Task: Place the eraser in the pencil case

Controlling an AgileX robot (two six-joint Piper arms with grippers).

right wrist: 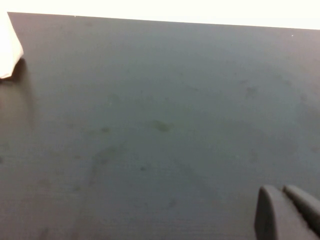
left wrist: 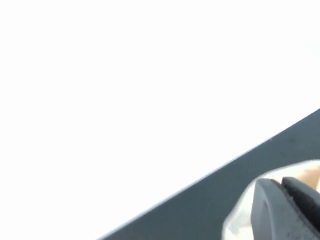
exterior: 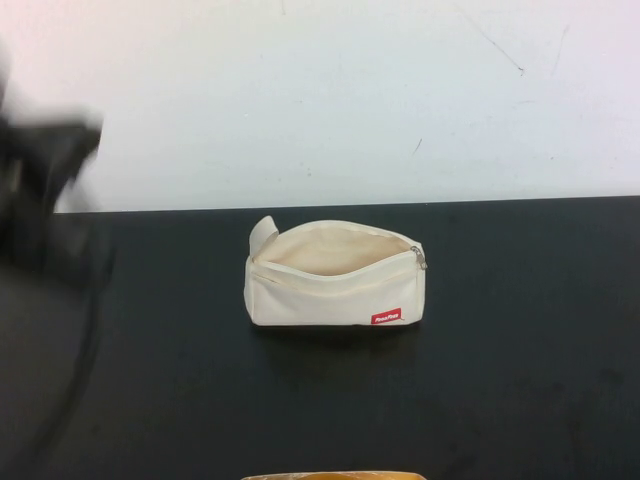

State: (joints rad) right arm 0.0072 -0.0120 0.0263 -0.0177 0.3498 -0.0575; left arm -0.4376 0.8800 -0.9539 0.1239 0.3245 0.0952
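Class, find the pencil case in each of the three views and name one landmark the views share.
High view: the pencil case stands mid-table, zip open; the blurred left arm is raised at the left edge.
Left wrist view: part of the pencil case can be made out at the lower right; the left gripper sits at the corner.
Right wrist view: a white corner of the case shows at the edge, far from the right gripper.
Shared landmark: the black table, meeting the white wall.
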